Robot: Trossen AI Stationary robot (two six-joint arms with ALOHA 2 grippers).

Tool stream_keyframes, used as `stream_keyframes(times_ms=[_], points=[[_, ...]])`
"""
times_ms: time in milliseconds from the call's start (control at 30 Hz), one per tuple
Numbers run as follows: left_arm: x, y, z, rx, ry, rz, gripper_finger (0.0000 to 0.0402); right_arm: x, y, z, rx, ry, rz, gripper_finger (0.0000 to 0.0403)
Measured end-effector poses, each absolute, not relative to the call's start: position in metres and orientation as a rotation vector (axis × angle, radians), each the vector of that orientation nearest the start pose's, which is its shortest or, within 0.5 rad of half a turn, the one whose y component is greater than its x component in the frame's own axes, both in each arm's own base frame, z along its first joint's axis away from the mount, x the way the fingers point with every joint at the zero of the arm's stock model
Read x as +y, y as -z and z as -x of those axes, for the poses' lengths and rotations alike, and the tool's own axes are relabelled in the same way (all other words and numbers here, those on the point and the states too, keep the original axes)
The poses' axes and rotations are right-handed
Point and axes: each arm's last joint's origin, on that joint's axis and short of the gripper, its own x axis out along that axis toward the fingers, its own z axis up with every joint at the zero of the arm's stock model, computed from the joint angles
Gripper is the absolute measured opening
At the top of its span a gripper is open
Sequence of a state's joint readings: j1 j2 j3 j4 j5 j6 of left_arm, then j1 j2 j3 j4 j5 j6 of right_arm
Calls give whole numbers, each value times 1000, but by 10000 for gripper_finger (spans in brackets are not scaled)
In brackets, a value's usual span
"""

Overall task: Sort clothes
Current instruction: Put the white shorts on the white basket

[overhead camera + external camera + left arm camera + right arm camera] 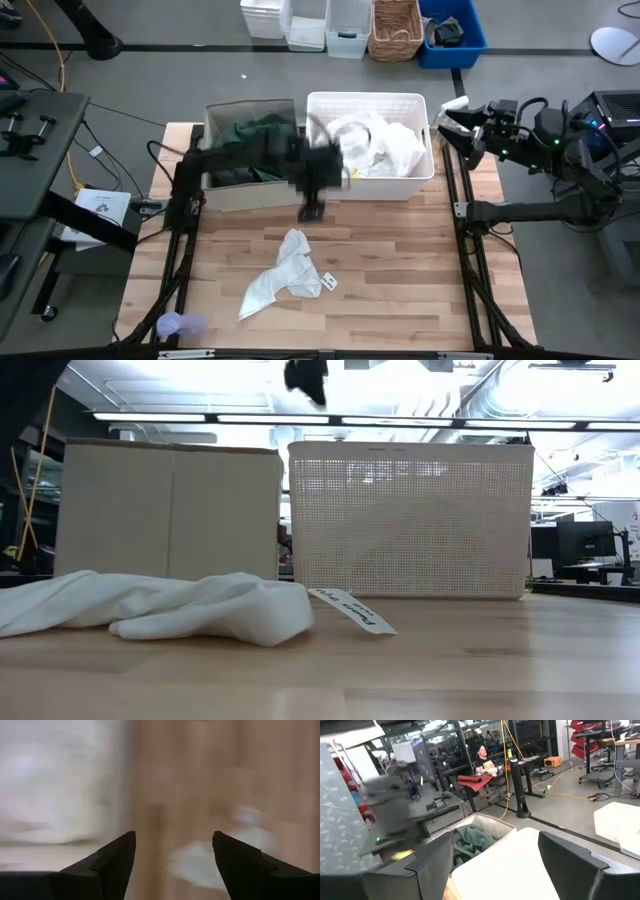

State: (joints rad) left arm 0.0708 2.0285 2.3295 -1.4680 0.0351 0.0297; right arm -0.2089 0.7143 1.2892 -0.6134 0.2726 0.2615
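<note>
A white piece of clothing (pixel 287 272) lies crumpled on the wooden table near the middle front; it also shows in the low view (pixel 160 605) and, blurred, in the left wrist view (pixel 220 855). A dark green piece (pixel 258 135) lies in the beige fabric box (pixel 222 190). White pieces (pixel 385 145) fill the white plastic basket (pixel 420 105). My left gripper (pixel 312 207) is open and empty above the table, just in front of the box and basket. My right gripper (pixel 450 117) is open and empty beside the basket's right end.
A paper tag (pixel 328 283) lies next to the white piece. A small pale purple object (pixel 180 325) sits at the table's front left corner. Bins and a wicker basket (pixel 395 28) stand on the floor beyond the table. A person (pixel 481 756) sits far off.
</note>
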Motion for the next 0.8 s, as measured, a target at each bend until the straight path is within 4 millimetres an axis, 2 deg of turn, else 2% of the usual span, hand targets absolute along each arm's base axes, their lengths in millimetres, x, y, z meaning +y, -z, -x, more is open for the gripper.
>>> stream_keyframes(times_ms=[67, 200, 267, 333, 433, 600, 800], points=[[-10, -383, -388, 1156, 87, 44, 250, -27, -454, -88, -3, 487, -254, 284], [-86, -379, -383, 1051, 149, -133, 249, -28, -451, -94, 39, 491, -264, 284], [-114, -364, -377, 1072, 136, -227, 249, -28, -449, -98, 62, 484, -275, 284], [-130, -339, -372, 1143, 104, -256, 249, -29, -446, -101, 87, 479, -278, 284], [-134, -297, -360, 1275, 43, -217, 249, -30, -444, -108, 120, 461, -281, 284], [-133, -237, -337, 1365, -41, -83, 248, -31, -440, -116, 160, 458, -275, 284], [-129, -202, -323, 1450, -224, 141, 248, -30, -441, -115, 158, 439, -263, 284]])
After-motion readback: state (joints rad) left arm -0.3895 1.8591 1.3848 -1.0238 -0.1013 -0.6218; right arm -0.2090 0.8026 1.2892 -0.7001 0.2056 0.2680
